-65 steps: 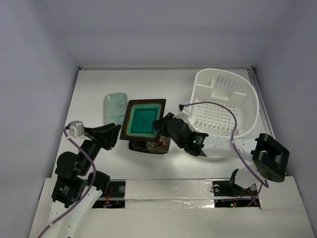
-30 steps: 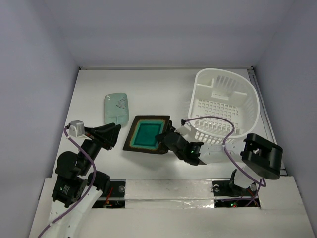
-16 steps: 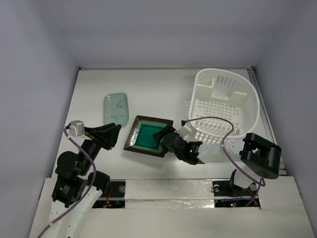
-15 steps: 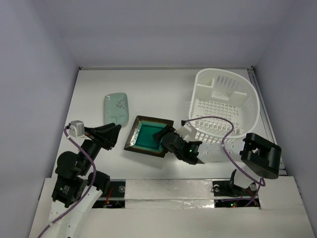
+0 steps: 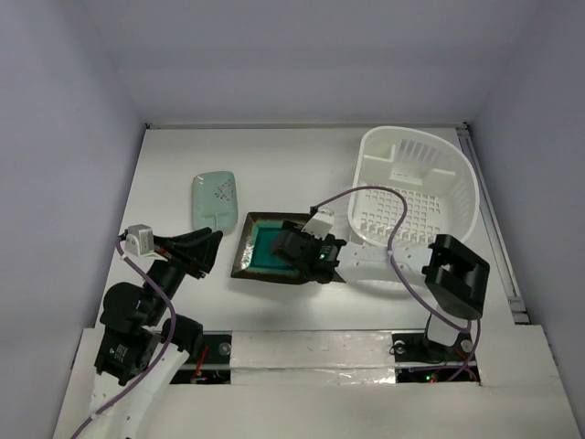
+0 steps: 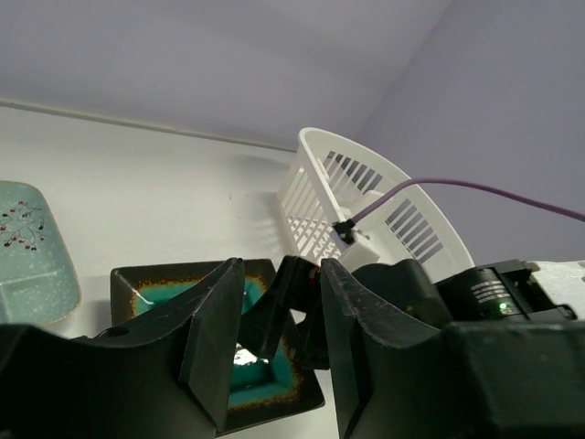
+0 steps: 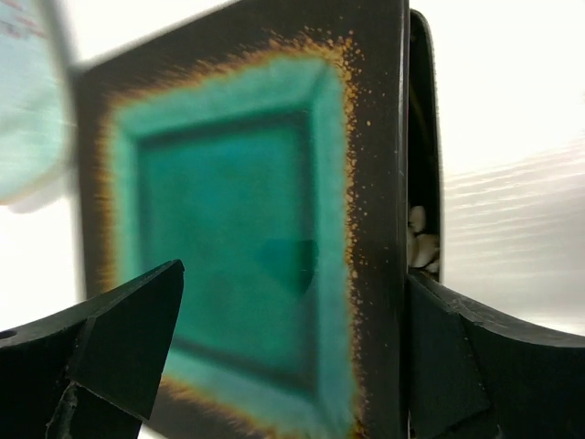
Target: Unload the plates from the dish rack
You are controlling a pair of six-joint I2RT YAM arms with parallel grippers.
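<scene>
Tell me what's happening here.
The right gripper, open, hovers over the teal-centred plate, which lies stacked on a black flowered plate mid-table. The mint plate sits on the table to its left. The dish rack looks empty. The left gripper hangs open nearby, holding nothing.

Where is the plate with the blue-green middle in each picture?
Top external: the teal plate lies mid-table, left of the dish rack.
Left wrist: low in the middle, partly hidden.
Right wrist: it fills most of the picture.
Shared landmark: the mint plate lies to the teal plate's left in every view, blurred in the right wrist view.
</scene>
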